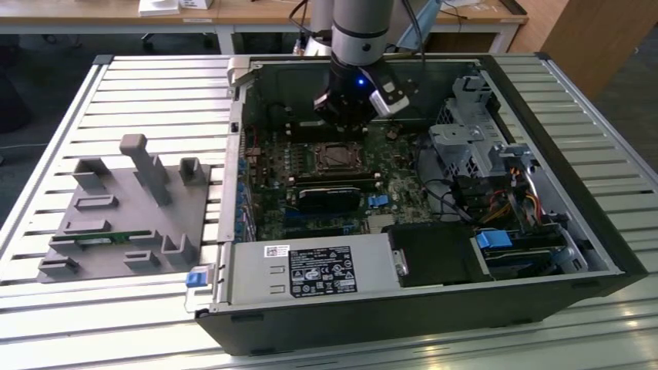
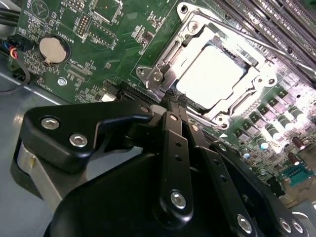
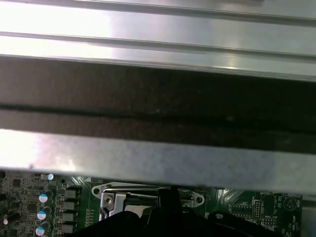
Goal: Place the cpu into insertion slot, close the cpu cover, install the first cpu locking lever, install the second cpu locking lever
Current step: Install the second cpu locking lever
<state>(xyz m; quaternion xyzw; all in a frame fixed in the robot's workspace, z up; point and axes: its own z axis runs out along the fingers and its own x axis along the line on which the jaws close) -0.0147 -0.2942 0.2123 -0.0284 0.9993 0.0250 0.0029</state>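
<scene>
The cpu (image 2: pixel 210 76), a pale silvery square, lies flat in the insertion slot (image 1: pixel 317 156) on the green board. The cpu cover (image 2: pixel 242 98), a silvery frame, lies down around it with the chip showing through its cut-out. My gripper (image 2: pixel 175 98) hangs just above the slot's near corner bracket, its two thin black fingers pressed together with nothing between them. In the exterior view the gripper (image 1: pixel 347 123) stands over the slot's far edge inside the open case. The first wrist view shows the gripper (image 3: pixel 167 197) dark in front of the slot's metal rim (image 3: pixel 113 190).
A grey fixture (image 1: pixel 134 208) with posts sits on the slatted table at the exterior view's left. Inside the case are a black ribbed block (image 1: pixel 334 193), the power supply (image 1: pixel 308 270) and a drive cage (image 1: pixel 473 146). A coin battery (image 2: pixel 53 49) and long card slots (image 2: pixel 276 24) flank the socket.
</scene>
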